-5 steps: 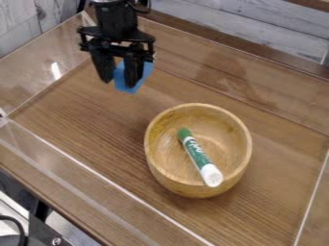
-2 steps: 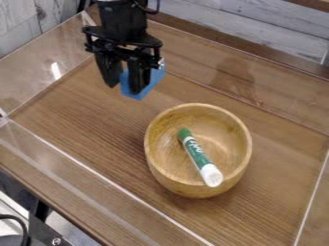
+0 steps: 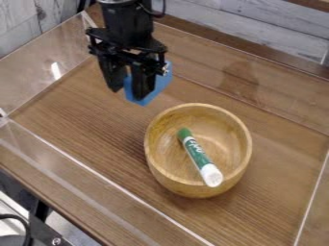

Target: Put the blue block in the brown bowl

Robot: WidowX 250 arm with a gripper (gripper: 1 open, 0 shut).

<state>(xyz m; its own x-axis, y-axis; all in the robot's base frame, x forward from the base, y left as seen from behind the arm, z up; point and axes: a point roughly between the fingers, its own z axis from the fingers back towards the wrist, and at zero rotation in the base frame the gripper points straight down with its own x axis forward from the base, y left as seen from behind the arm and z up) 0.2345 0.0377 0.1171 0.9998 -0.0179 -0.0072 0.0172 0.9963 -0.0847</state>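
Camera view: one blue block (image 3: 139, 89), clenched between the jaws of one gripper (image 3: 130, 85), lies between the fingertips, its blue body showing below and beside them. Block and gripper are near the tabletop's (image 3: 80, 125) far edge, left of its middle. One brown bowl (image 3: 164, 128), apart from the block, sits toward the near right corner; one green-and-white marker (image 3: 198, 158) lies inside it.

Green-and-white marker (image 3: 198, 159), lying lengthwise, white end nearer the cam! Wooden tabletop (image 3: 77, 125) underneath, w/ dark cable (image 3: 18, 223) in the btm-left corner, pale strip along the L edge (image 3: 64, 161)!
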